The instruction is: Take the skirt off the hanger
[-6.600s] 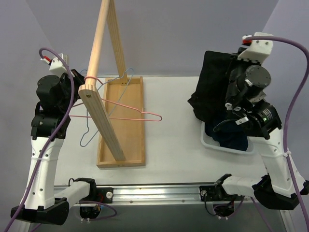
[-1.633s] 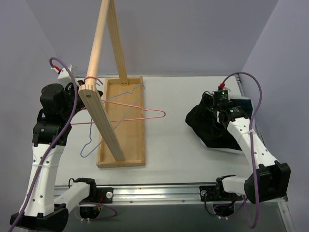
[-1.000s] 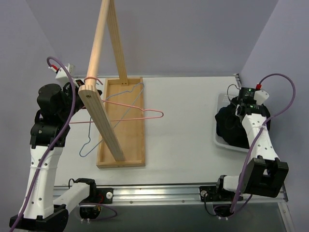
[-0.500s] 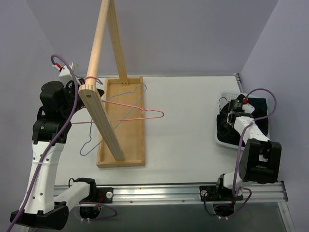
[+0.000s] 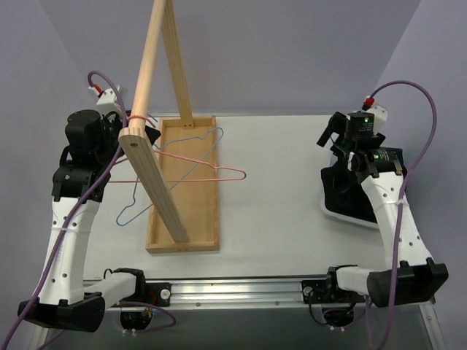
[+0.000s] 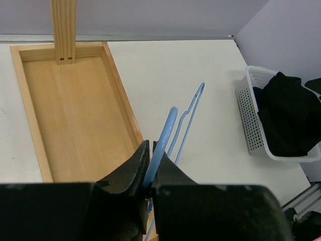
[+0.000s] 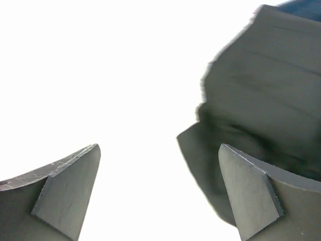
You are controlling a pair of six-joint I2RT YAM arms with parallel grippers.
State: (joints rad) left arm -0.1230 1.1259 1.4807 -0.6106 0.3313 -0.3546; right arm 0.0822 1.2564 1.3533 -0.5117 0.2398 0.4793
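The black skirt (image 5: 349, 191) lies bunched in the white basket (image 5: 326, 208) at the right; the left wrist view also shows the skirt (image 6: 288, 113) inside it. My right gripper (image 5: 334, 140) hangs open just above the basket's far edge. In its own view the right gripper (image 7: 158, 175) has nothing between its fingers, and dark cloth (image 7: 261, 85) lies beyond them. The bare blue wire hanger (image 5: 136, 197) hangs beside the wooden rack, and my left gripper (image 5: 148, 135) is shut on it. Up close, the left gripper (image 6: 150, 161) pinches the hanger (image 6: 169, 128) below its hook.
A wooden rack beam (image 5: 149, 95) slants up from a wooden tray (image 5: 197, 204) at centre left. An empty pink hanger (image 5: 219, 175) hangs from the beam over the tray. White table (image 5: 277, 182) lies between the tray and the basket.
My right gripper has opened and lifted out of the basket, leaving the skirt there. The left arm has shifted slightly to the right, still gripping the blue hanger.
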